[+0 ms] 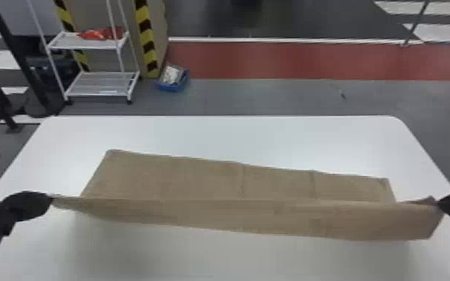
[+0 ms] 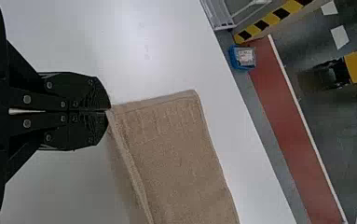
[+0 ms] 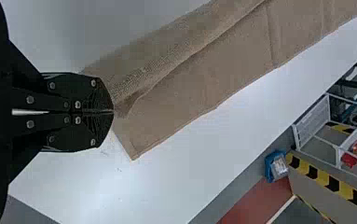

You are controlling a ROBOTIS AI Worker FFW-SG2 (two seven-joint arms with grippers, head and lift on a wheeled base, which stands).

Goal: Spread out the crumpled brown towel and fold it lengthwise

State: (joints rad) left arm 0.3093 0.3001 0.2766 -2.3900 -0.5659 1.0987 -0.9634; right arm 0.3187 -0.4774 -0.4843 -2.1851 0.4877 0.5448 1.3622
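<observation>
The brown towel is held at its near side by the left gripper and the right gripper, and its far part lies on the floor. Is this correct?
One thing is wrong: the head view shows the far part of the brown towel lying on the white table. The left gripper and the right gripper do hold its near side.

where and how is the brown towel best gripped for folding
Probably the brown towel is best pinched at both ends of its raised near part, the left gripper and right gripper each from its own side: that part stretches between them, while the far part lies flat, harder to pinch.
</observation>
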